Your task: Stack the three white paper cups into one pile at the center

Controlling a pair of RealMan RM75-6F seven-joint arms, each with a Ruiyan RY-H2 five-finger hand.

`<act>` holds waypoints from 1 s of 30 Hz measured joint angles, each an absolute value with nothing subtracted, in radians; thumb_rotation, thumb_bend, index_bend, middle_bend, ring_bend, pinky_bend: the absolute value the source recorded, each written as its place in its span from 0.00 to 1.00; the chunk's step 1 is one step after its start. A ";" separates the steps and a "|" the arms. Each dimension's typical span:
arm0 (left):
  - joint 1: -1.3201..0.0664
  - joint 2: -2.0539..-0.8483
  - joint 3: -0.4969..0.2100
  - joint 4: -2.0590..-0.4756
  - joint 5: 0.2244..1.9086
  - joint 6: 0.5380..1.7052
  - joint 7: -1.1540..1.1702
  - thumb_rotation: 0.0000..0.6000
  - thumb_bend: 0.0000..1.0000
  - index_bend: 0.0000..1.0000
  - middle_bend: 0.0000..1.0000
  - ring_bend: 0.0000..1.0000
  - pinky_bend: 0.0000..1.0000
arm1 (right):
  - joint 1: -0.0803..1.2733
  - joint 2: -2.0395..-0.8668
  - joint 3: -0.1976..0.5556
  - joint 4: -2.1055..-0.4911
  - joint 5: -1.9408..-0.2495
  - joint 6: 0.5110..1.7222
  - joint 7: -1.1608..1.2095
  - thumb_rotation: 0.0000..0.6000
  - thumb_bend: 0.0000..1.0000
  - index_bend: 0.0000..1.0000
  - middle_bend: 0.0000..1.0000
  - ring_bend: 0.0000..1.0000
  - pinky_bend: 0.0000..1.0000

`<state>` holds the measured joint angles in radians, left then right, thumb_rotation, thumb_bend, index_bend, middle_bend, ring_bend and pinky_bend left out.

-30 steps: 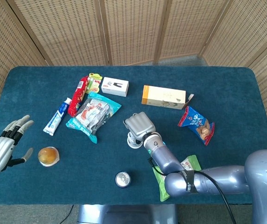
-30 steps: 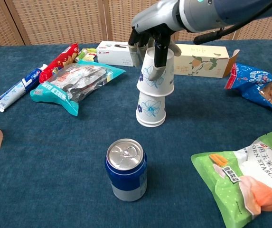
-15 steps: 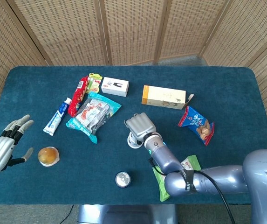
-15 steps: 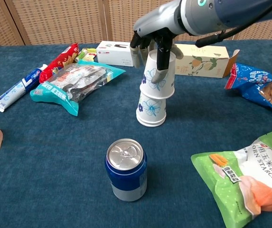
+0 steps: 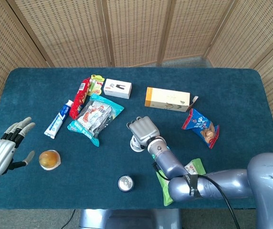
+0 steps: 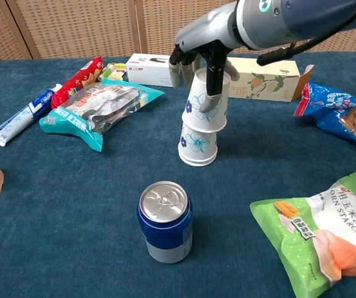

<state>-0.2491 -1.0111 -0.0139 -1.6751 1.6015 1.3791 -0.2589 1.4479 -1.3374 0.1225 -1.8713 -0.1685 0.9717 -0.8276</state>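
The right hand [image 6: 205, 59] is wrapped over the top of an upside-down white paper cup [image 6: 205, 102], with one finger [image 6: 214, 77] laid down its front wall and the rest curled around the back, so the cup is being pinched from above. That cup is seated a bit crooked on a lower cup [image 6: 197, 144], which stands upside down on the blue tablecloth [image 6: 72, 217], and the upper one is visibly tilted rather than squared up. Only two cups can be made out from the chest view, and whether a third is nested inside cannot be told. Probably the main risk is a jam: if the tilted cup gets pushed down without being straightened, its rim could catch and the bottom cup could be tipped or skidded sideways. A crushed wall is also possible, since thin paper is being squeezed. Just in front of the stack sits a blue soda can [image 6: 165, 222], and behind it a long carton [image 6: 266, 79], so a toppled cup could get knocked into either. The left hand [image 5: 2, 151] is hanging far to the left of the stack, fingers spread, holding nothing.
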 measured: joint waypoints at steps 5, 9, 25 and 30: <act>-0.250 -1.013 -0.011 -1.672 1.604 1.377 -0.260 1.00 0.46 0.00 0.00 0.00 0.08 | 1.458 -1.358 0.120 -1.860 -0.162 0.977 -0.839 1.00 0.27 0.24 0.32 0.20 0.64; -0.247 -1.013 -0.011 -1.669 1.603 1.382 -0.265 1.00 0.46 0.00 0.00 0.00 0.08 | 1.466 -1.375 0.121 -1.846 -0.155 0.981 -0.847 1.00 0.27 0.23 0.31 0.19 0.64; -0.246 -1.011 -0.010 -1.666 1.606 1.386 -0.271 1.00 0.46 0.00 0.00 0.00 0.07 | 1.482 -1.389 0.111 -1.833 -0.112 0.997 -0.891 0.99 0.27 0.09 0.22 0.13 0.60; -0.249 -1.013 -0.009 -1.672 1.612 1.384 -0.264 1.00 0.46 0.00 0.00 0.00 0.07 | 1.479 -1.381 0.109 -1.852 -0.107 1.010 -0.896 0.91 0.27 0.02 0.19 0.11 0.60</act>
